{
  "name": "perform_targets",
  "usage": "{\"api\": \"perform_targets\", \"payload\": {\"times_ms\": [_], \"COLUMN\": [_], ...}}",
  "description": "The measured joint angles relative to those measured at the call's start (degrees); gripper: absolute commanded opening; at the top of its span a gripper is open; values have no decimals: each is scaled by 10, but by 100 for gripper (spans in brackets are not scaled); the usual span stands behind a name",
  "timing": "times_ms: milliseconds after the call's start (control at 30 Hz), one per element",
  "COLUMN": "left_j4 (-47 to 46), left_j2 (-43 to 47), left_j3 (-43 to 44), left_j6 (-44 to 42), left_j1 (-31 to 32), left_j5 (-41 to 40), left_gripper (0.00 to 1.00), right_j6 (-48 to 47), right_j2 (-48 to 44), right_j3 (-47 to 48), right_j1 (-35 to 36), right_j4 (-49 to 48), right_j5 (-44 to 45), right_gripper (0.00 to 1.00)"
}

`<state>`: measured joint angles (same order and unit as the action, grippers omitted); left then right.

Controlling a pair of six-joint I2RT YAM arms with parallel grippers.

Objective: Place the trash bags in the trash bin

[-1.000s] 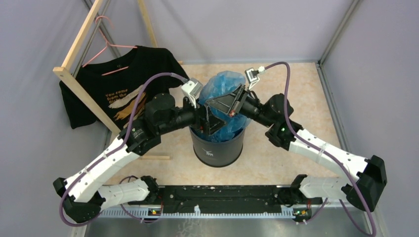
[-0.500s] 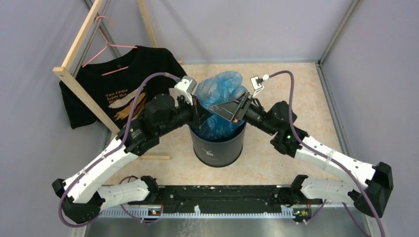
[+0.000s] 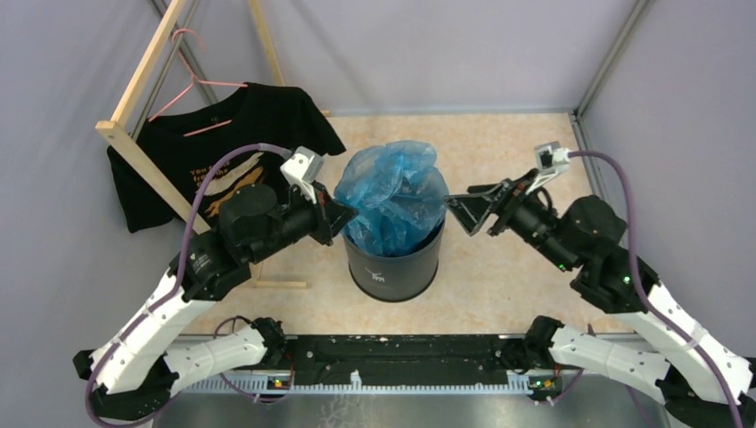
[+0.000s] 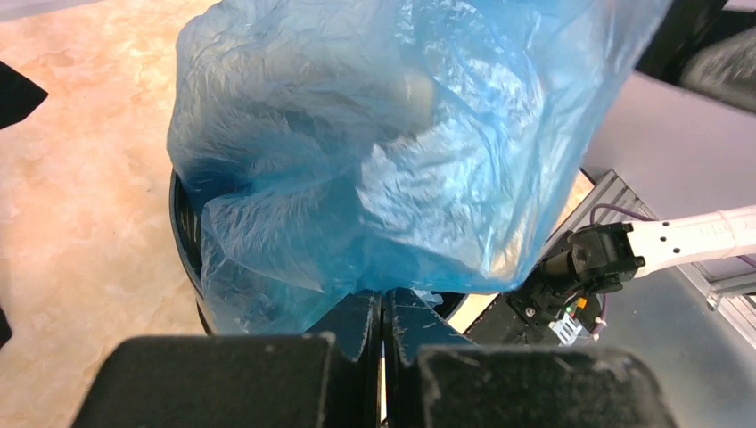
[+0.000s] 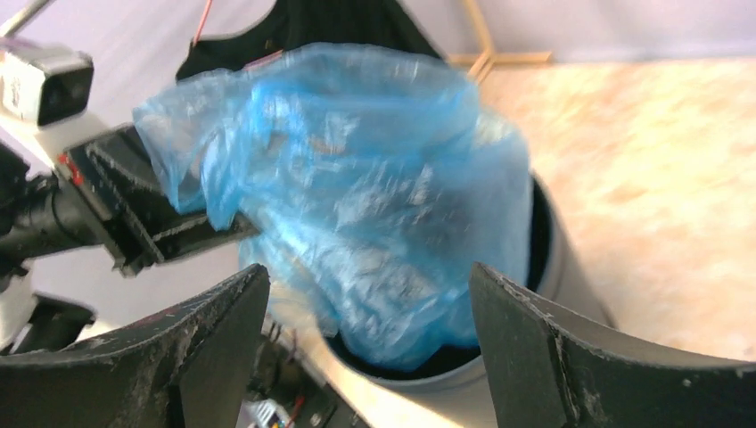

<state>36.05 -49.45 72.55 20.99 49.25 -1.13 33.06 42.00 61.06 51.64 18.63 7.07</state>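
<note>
Trash bag [image 3: 392, 189], one; trash bin [image 3: 393, 267], one

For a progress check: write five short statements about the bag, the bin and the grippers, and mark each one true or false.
1. The trash bag lies wholly inside the trash bin. False: much of it bulges above the rim.
2. The left gripper is shut on the trash bag's edge. True.
3. The right gripper grips the trash bag. False: it is open, off to the bin's right and apart from the bag.
4. The trash bin stands upright. True.
5. The black T-shirt lies flat on the table. False: it hangs on a pink hanger from the wooden rack.
</note>
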Motion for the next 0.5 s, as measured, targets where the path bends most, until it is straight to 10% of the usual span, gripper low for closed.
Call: {"api": "perform_targets", "payload": {"times_ms": [233, 500], "left_j4": [22, 23], "left_j2": [-5, -14], "left_j3": [35, 55], "left_j6": [-2, -6], "left_j1": [0, 0], "left_j5": [3, 17], "left_gripper": [0, 0], "right_j6": [-77, -115], "right_j2": [50, 240], "right_j3": [94, 144], "right_j1": [0, 0], "right_j4": [15, 3], "right_j5": [35, -13], "right_gripper": [79, 31]}}
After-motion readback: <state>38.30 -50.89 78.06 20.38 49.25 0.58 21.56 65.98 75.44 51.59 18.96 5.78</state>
